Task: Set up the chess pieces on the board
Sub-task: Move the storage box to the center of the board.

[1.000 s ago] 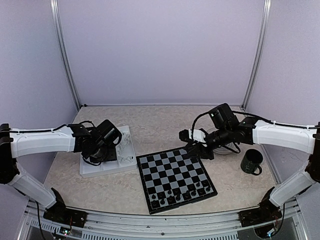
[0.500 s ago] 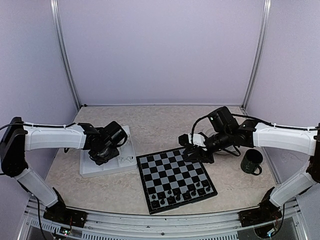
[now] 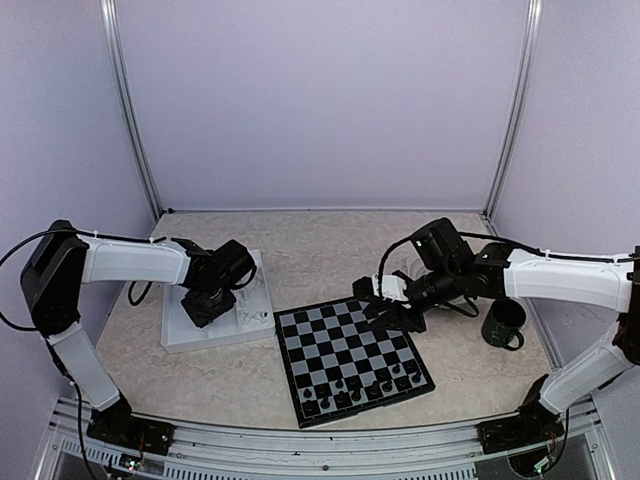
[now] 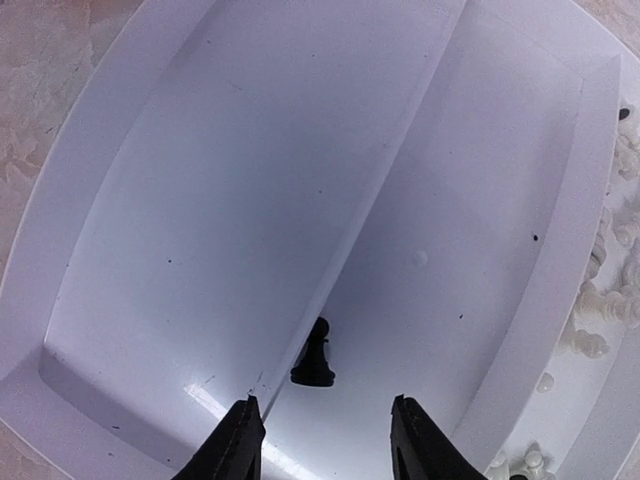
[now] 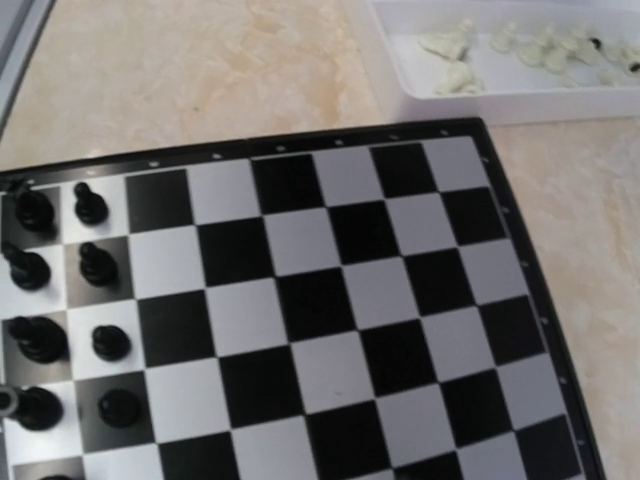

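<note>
The board (image 3: 345, 345) lies in the middle of the table, with black chess pieces (image 3: 360, 385) standing along its two near rows. In the right wrist view the board (image 5: 330, 300) fills the frame, with the black pieces (image 5: 95, 265) at its left edge. My left gripper (image 3: 207, 305) hangs over the white tray (image 3: 190, 335). Its fingers (image 4: 235, 445) stand open just short of a lone black pawn (image 4: 314, 355), which leans on the tray's divider (image 4: 350, 250). My right gripper (image 3: 385, 312) hovers over the board's far edge. Its fingers are out of its wrist view.
White pieces (image 4: 600, 300) lie heaped in the tray's right-hand compartment, which also shows in the right wrist view as white pieces (image 5: 455, 45) beyond the board's far corner. A dark green mug (image 3: 502, 323) stands right of the board, under the right arm.
The left arm has reached further over the tray and its shoulder has lifted. The right gripper has slid left and nearer, onto the board's far edge.
</note>
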`<state>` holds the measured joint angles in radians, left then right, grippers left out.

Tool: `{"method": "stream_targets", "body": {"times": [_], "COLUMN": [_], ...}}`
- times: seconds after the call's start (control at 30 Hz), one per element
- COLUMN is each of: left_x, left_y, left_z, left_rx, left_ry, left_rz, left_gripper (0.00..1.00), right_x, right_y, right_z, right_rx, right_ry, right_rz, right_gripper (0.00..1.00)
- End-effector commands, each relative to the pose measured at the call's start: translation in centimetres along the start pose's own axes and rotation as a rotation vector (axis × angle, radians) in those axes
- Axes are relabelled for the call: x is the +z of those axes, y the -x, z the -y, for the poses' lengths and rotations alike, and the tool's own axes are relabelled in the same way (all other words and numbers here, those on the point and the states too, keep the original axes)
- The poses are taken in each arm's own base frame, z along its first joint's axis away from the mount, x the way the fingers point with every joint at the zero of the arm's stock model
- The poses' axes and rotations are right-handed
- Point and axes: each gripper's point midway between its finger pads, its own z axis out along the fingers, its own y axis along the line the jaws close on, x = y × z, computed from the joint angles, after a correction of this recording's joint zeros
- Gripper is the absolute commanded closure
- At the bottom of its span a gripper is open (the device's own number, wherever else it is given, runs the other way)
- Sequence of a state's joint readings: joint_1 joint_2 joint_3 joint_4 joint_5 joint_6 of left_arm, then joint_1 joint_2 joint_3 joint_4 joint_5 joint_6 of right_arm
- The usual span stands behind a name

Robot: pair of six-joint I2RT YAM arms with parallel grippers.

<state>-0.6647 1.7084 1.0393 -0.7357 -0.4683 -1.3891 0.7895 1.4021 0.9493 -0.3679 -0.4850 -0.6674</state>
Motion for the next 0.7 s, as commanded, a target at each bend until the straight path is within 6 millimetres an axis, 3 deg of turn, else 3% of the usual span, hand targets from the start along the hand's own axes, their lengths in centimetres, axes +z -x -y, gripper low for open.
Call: {"method": "stream_targets", "body": {"times": [0.0,0.07,0.1,0.37,0.5,0.67], "left_x": [2.3,2.3,2.1,-2.7,-3.9,-2.4], "left_y": [-1.7,-1.6,-1.3,2.3,1.4,-0.3], "left_z": [0.4,1.0,1.3,1.0,2.2,2.4], "left_rx": [-0.033,-0.031,-0.031,-0.058,-0.069,-0.067], "left_ry": [0.026,0.016,0.015,0.042,-0.037,-0.045], "left_rz": [-0.076,-0.083,-0.068,0.124,0.099,0.037], "left_gripper": [0.6,0.7,0.71,0.59,0.57,0.58], "right_x": [0.9,1.1,1.2,1.4,1.6,1.7], "right_y": [-0.3,-0.3,-0.4,-0.6,-0.6,-0.7], "right_z": [-1.1,-1.3,-1.3,-1.4,-1.5,-1.6], "right_rx": [-0.021,-0.023,-0.022,-0.02,-0.017,-0.018], "right_ry": [0.027,0.034,0.036,0.042,0.045,0.05], "right_rz": [-0.018,-0.02,-0.023,-0.031,-0.033,-0.036], "right_gripper": [0.68,0.68,0.68,0.68,0.68,0.68]}}
